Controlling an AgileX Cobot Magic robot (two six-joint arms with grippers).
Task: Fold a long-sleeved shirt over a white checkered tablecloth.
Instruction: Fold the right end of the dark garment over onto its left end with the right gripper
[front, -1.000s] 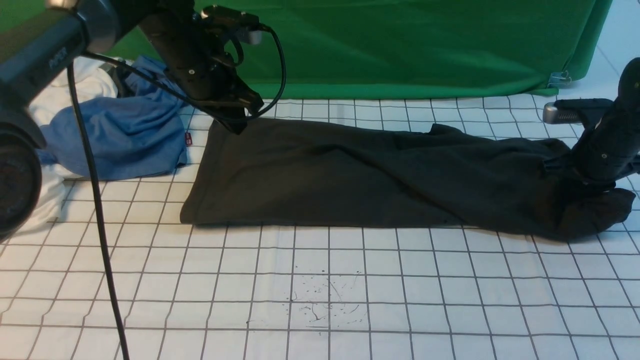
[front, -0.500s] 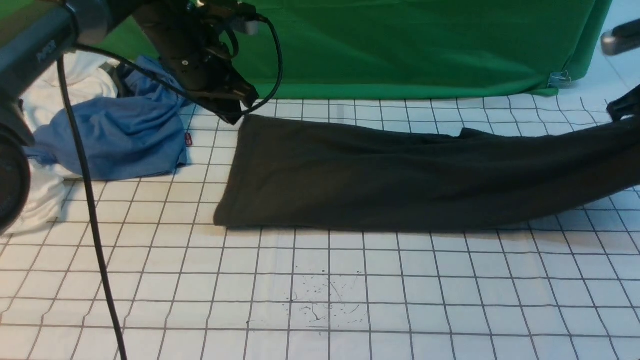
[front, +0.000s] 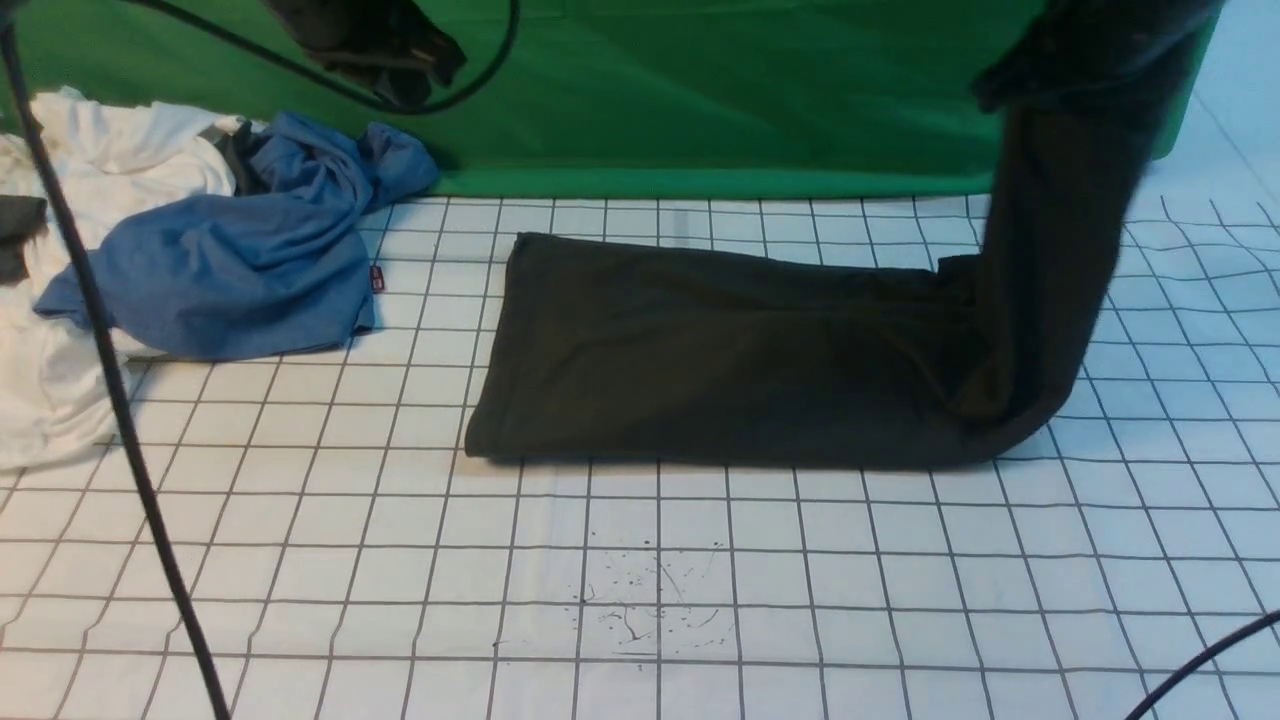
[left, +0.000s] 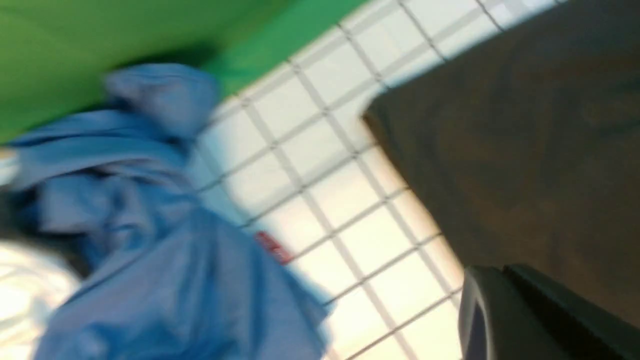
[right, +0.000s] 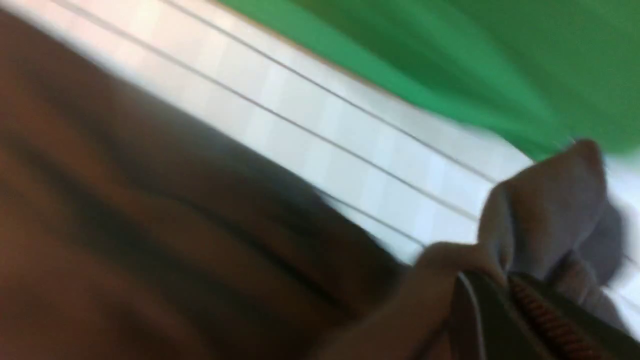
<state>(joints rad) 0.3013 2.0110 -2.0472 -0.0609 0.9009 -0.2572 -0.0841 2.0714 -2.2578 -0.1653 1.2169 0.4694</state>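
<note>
The long-sleeved shirt lies as a long dark band across the white checkered tablecloth. Its right end hangs up in a column to the top right of the front view, and my right gripper shows there above that cloth. The right wrist view shows the right gripper shut on a bunch of the shirt. High above the shirt's far left corner, my left gripper holds nothing. Its fingers are pressed together over the shirt's edge. No chest print or neck label shows.
A crumpled blue garment and a white garment lie at the far left of the cloth. The green backdrop hangs along the far edge. A black cable crosses the left foreground, and another cable shows at bottom right.
My left gripper has risen. My right gripper has lifted the shirt's right end high, and the shirt has slid to the right.
</note>
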